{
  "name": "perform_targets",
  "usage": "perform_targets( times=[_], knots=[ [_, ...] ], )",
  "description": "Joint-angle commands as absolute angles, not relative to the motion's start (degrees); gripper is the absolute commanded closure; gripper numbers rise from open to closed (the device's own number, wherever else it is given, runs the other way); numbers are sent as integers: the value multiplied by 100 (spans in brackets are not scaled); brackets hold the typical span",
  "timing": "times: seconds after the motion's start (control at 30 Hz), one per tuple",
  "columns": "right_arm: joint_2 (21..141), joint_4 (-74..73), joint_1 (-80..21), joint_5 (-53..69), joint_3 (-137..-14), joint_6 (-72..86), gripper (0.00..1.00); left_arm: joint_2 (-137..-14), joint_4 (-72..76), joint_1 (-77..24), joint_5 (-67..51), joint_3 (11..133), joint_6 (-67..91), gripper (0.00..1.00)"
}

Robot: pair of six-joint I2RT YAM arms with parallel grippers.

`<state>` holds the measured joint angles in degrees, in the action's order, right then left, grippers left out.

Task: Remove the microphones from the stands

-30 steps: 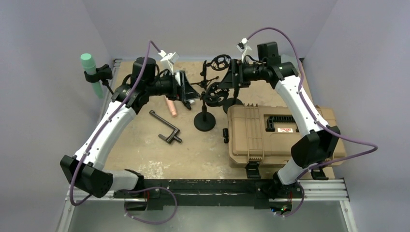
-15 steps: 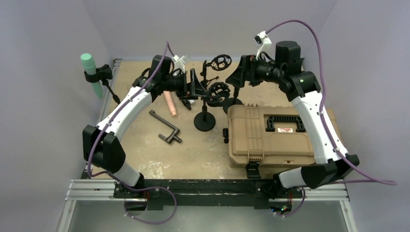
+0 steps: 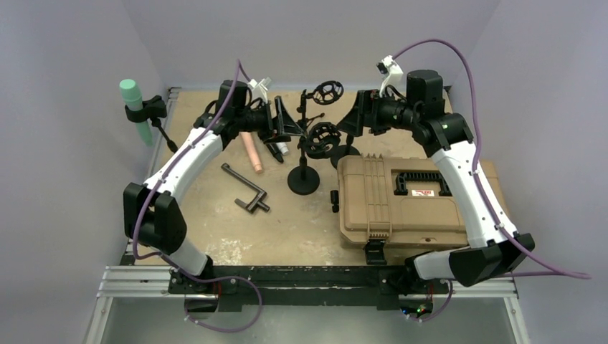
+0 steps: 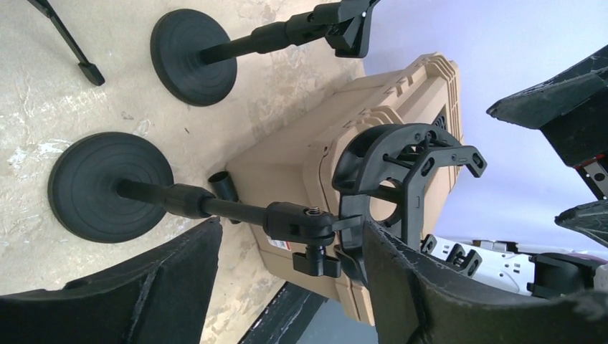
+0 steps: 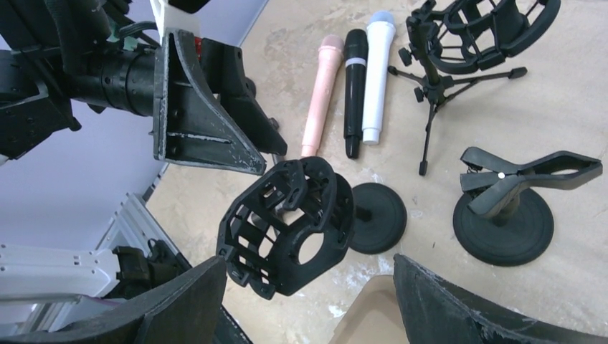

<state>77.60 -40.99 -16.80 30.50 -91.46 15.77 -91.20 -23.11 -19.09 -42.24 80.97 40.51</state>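
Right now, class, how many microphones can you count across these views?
4. The pink microphone, black microphone and white microphone lie side by side on the table. The green microphone sits clipped in the stand at the left edge. Others may be hidden.

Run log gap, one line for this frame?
left end effector: open; right end effector: open; shock mount: between them, empty; microphones: three lying flat

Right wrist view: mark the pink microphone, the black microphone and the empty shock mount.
pink microphone [image 5: 320, 93], right wrist view, mid-handle.
black microphone [image 5: 353, 93], right wrist view, mid-handle.
shock mount [image 5: 330, 215], right wrist view, outer ring, right side.
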Motion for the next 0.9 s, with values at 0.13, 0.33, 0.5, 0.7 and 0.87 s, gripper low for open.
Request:
perform_targets(
  times=[0.13,0.33,0.5,0.7,0.87],
  knots=[
    [7482,-3759,-1654,2764,-8926,1580,16,-9282,-1990,-1881,-4223,7782,3990,42],
    [7512,-3670,-1657,2768,-8851,1592,16,-9268,-1995,-1881,-4280,7646,3876,40],
    [7575,-3591,-1661,2808,-8811,1591,17,-9252,-2085,-1874,-4250,7658,3740,30],
    [7581,-3520,-1657,2829,-8667,1580,17,-9103,-1963,-1854,-4356,7600,3723,22],
    [7547,-3473,-1655,2858,-8550,1591,17,-9046,-1908,-1862,-4449,7501,3696,17]
  ],
)
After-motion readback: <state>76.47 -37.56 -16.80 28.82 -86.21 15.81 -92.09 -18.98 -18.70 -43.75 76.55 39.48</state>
